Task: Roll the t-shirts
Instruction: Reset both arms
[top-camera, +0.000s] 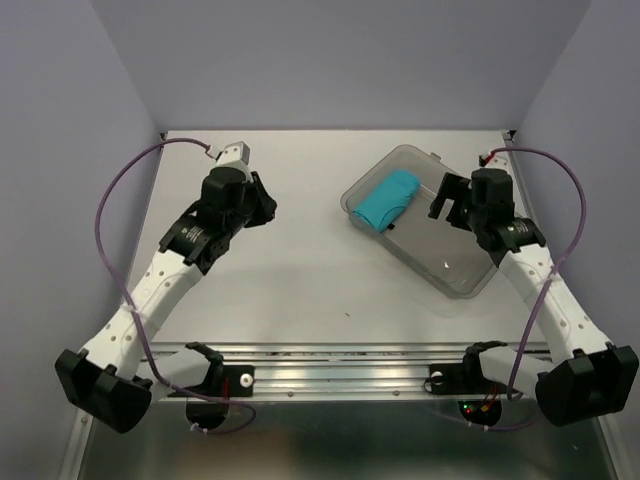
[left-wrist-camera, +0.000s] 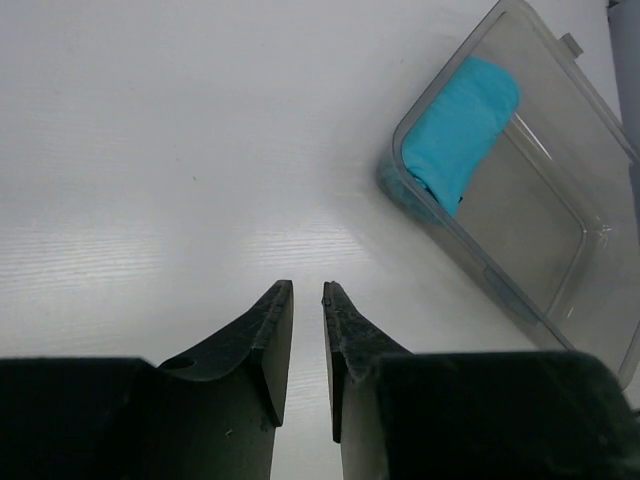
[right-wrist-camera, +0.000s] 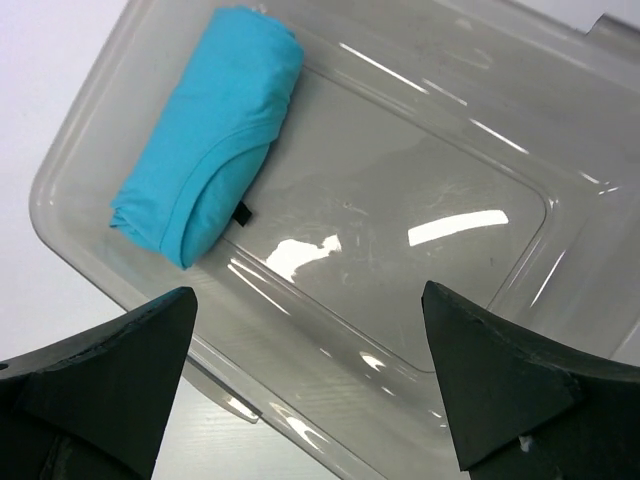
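The teal t-shirt (top-camera: 387, 198) lies rolled into a tight bundle at the far-left end of the clear bin (top-camera: 445, 255). In the right wrist view the t-shirt (right-wrist-camera: 210, 130) rests against the wall of the bin (right-wrist-camera: 420, 170), a small black tag at its edge. My right gripper (right-wrist-camera: 308, 295) hangs open wide over the bin's near rim, nothing between its fingers; from above, the right gripper (top-camera: 445, 200) is just right of the roll. My left gripper (top-camera: 264, 205) is over bare table to the left. The left gripper (left-wrist-camera: 307, 288) shows a narrow empty gap, with the t-shirt (left-wrist-camera: 458, 135) far off to the right.
The bin (left-wrist-camera: 540, 225) sits diagonally on the white table (top-camera: 300, 270), its right half holding nothing. Purple cables loop from both arms along the table's sides. Lilac walls close in the back and both sides.
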